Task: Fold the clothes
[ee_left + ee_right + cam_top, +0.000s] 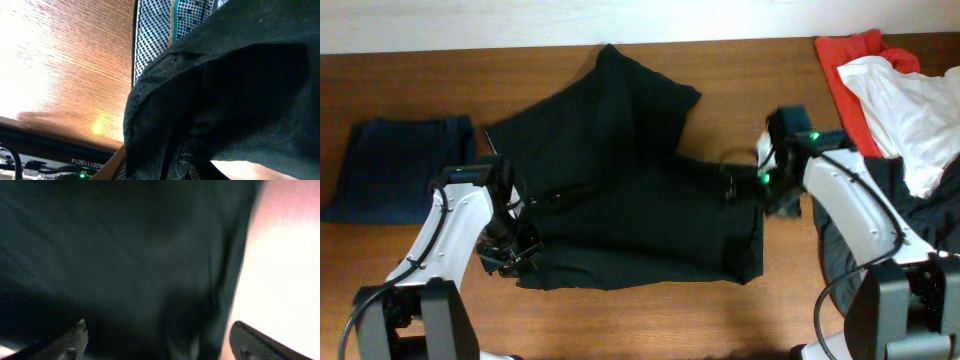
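A black garment [620, 210] is being supported by the wooden bench [740, 70]. The right gripper [738, 188] jaws are being held apart; for the left gripper [510, 255] jaws it cannot be told.

Spread across mid-table, rumpled and partly doubled over itself: a black garment [620, 190], one corner peaked toward the far edge, lower hem roughly straight near the front. Up close, dark woven cloth, with a checked lining [155, 40] in black and white showing at one edge. Folded into a flat rectangle at far left, well apart: a navy garment [400, 165]. Heaped unfolded at far right: a red garment [850, 55] at the back, a white garment [910, 110] crumpled over it, a dark garment [925, 215] beneath, nearer the front.
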Motion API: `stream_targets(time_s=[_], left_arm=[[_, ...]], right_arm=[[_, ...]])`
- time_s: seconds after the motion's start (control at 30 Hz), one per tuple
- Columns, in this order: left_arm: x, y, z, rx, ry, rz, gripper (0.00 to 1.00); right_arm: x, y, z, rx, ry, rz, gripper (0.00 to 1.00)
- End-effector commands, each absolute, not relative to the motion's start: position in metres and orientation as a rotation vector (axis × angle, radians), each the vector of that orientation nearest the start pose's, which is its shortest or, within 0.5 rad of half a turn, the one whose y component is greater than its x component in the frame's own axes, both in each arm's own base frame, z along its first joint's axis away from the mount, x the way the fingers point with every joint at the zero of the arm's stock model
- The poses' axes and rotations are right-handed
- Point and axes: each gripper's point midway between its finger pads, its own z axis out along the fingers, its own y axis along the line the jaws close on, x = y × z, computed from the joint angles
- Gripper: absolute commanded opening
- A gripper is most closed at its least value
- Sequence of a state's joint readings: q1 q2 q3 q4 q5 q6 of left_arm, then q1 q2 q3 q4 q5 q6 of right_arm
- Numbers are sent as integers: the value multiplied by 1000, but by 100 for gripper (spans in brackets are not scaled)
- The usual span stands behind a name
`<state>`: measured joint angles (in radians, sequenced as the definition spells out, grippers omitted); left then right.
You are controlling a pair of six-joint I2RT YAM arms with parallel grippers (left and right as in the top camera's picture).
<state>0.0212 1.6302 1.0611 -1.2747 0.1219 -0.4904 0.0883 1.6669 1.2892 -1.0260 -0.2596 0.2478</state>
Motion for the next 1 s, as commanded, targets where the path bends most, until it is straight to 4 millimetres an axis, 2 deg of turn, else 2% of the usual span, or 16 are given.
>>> stream_targets(time_s=[0.0,0.07,0.1,0.17,0.3,0.4,0.5,0.73,0.8,0.87,0.9,0.93,0.97], left_arm=[[212,-12,63,-868,3287,-79,31],[213,-12,63,-867,3284,-81,31],[213,-12,63,-867,3281,-82,31],[214,-12,63,-866,3280,-83,31],[215,-12,63,-863,3277,-84,31],[217,-12,62,-860,3269,-87,31],[217,-12,62,-860,3267,-88,31],[218,-12,62,-859,3263,-90,31],[218,-12,62,-859,3263,-90,31],[218,-12,62,-859,3264,-90,31],[218,-12,62,-859,3264,-89,31],[218,-12,62,-860,3264,-90,31],[218,-12,62,-859,3264,-90,31]], right_arm=[[379,76,147,114,2752,441,96],[399,82,154,86,2668,476,96],[413,89,153,66,2623,520,96],[427,94,146,49,2596,554,95],[456,115,115,-6,2552,706,95],[480,135,84,-12,2502,867,95],[500,147,56,15,2447,978,90],[530,170,18,9,2408,1011,88],[541,180,12,7,2405,1023,78],[549,187,11,9,2397,1032,72],[553,189,11,5,2393,1027,64],[556,189,13,5,2387,1014,44],[560,186,14,19,2384,981,13]])
